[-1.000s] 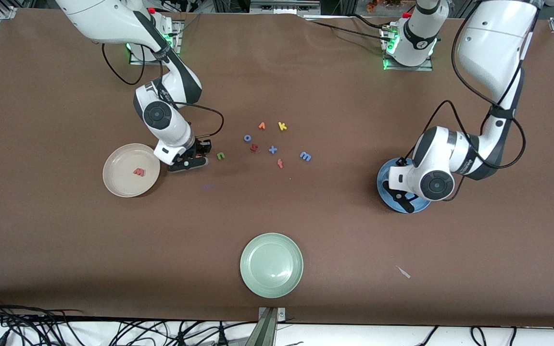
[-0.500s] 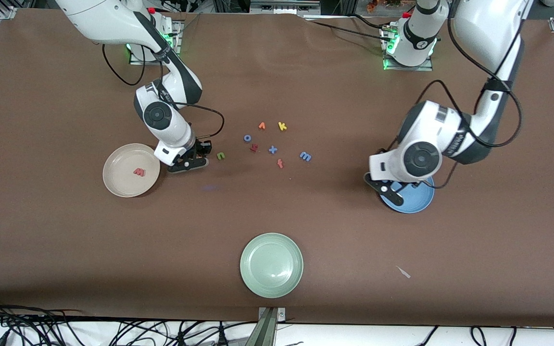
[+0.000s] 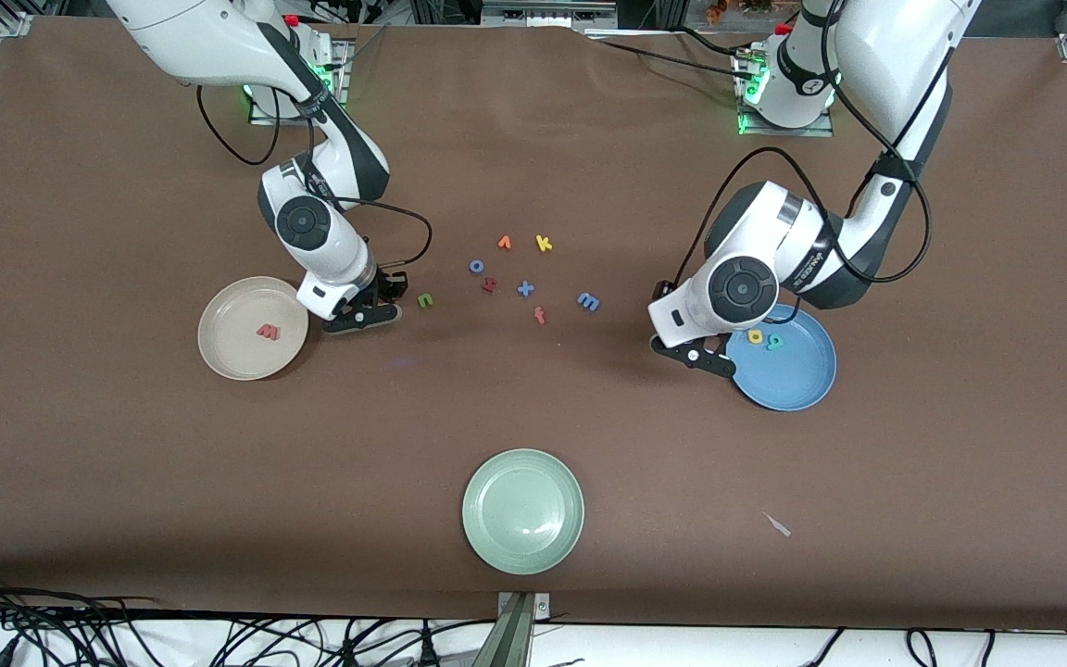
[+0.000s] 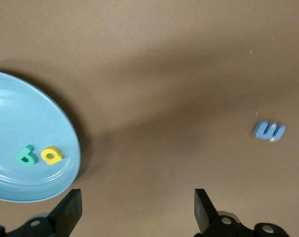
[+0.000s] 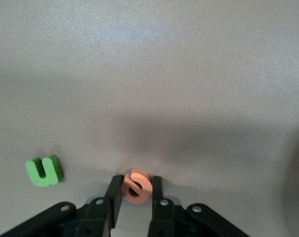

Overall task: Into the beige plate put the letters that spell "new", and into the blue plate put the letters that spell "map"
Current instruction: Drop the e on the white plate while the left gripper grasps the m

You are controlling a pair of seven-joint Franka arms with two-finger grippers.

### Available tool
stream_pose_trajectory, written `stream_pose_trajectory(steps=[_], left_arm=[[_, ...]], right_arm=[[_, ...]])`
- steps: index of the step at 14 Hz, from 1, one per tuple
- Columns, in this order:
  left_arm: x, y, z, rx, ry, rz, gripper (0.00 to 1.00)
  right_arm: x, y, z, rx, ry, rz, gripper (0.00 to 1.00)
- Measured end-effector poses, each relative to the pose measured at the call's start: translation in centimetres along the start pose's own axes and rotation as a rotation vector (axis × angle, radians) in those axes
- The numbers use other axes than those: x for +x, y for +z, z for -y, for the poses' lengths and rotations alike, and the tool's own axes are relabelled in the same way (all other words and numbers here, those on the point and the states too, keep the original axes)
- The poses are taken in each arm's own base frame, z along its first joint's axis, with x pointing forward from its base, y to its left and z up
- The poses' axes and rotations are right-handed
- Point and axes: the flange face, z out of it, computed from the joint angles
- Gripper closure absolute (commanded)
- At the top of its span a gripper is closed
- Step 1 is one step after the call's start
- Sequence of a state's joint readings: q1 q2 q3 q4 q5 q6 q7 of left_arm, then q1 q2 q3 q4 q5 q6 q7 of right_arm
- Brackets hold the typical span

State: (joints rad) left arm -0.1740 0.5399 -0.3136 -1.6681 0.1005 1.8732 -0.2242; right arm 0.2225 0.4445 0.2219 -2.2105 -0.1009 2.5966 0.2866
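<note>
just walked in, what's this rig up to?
Sorting foam letters onto plates. The right gripper is shut on the orange e, beside the green n and the beige plate, which holds the w. The left gripper is open over bare table next to the blue plate, where the p and a lie. The blue m is on the table.

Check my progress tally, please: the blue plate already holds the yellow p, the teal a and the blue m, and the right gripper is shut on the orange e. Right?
Not quite. The blue plate holds only the yellow p and teal a; the blue m lies on the table, as the front view shows. The right gripper is indeed shut on the orange e.
</note>
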Motion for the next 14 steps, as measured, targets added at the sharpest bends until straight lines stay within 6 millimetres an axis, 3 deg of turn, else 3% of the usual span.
stream_pose_trajectory(steps=[3,6,10,14], left_arm=[[0.2,0.6,-2.8,-0.002,-0.144,-0.019,0.00],[-0.1,1.5,-6.7,-0.004,-0.307,-0.041,0.00],[0.1,3.0,-10.1,-0.033,-0.532,-0.063,0.00],[0.5,5.8,-13.7,-0.101,-0.785,-0.068,0.01]], right_arm=[[0.5,-0.4,0.0,0.001,-0.009,-0.005,0.83],[2.4,-2.7,-1.5,-0.030,-0.040,0.038,0.83],[3.8,-6.4,-9.4,-0.081,-0.154,0.062,0.83],[3.0,-6.8,-16.5,-0.105,-0.232,0.086,0.83]])
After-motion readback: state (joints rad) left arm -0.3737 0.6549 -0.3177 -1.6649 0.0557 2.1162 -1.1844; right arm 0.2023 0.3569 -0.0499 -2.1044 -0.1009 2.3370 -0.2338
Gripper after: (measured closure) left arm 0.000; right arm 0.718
